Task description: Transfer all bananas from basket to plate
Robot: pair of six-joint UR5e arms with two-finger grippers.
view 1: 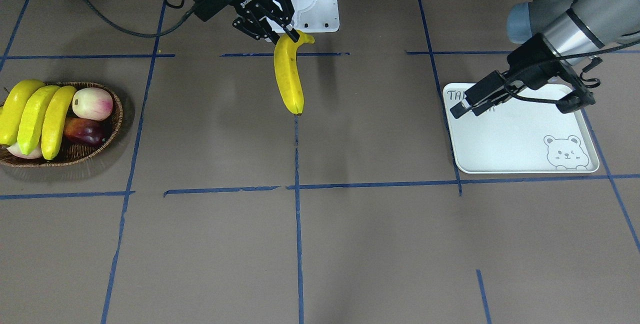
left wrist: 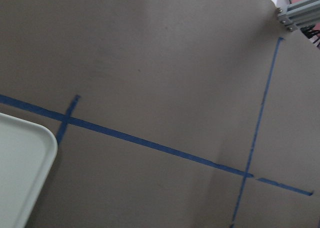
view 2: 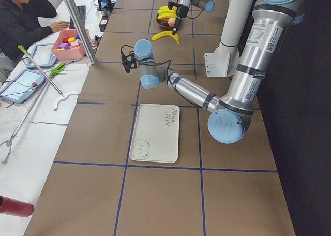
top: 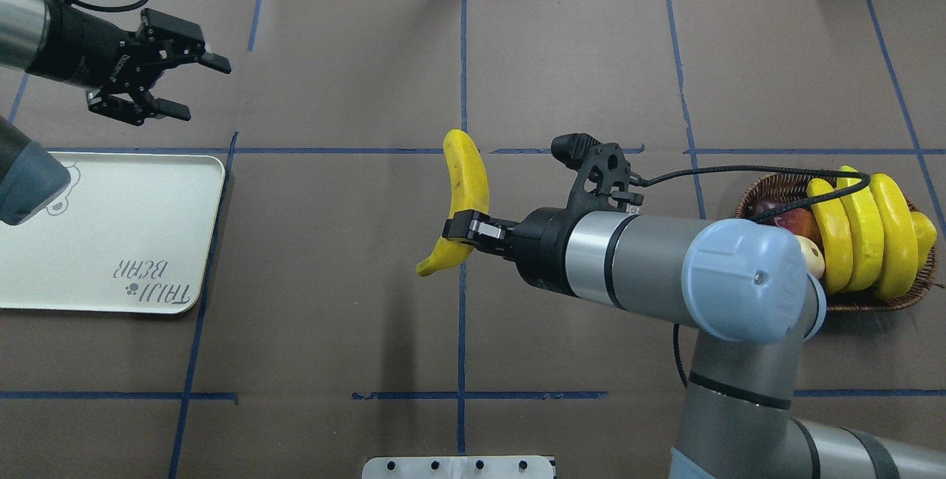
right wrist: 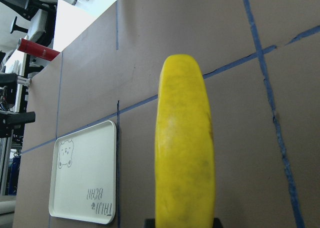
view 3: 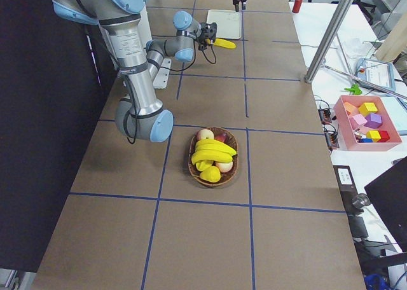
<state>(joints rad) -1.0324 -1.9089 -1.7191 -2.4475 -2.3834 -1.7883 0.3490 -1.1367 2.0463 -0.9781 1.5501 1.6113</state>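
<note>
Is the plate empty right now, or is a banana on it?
Empty: the plate shows only bare white surface and its print. The one banana out of the basket hangs mid-table in the right gripper.

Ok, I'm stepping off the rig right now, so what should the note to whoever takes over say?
Right tool: shut on one banana, at mid-table.
Left tool: open, holding nothing, raised near the plate.
Basket: three bananas in it, with other fruit.
Plate: no banana on it.
Done: one banana out of the basket.
Left: set it on the plate, then move the other three.
</note>
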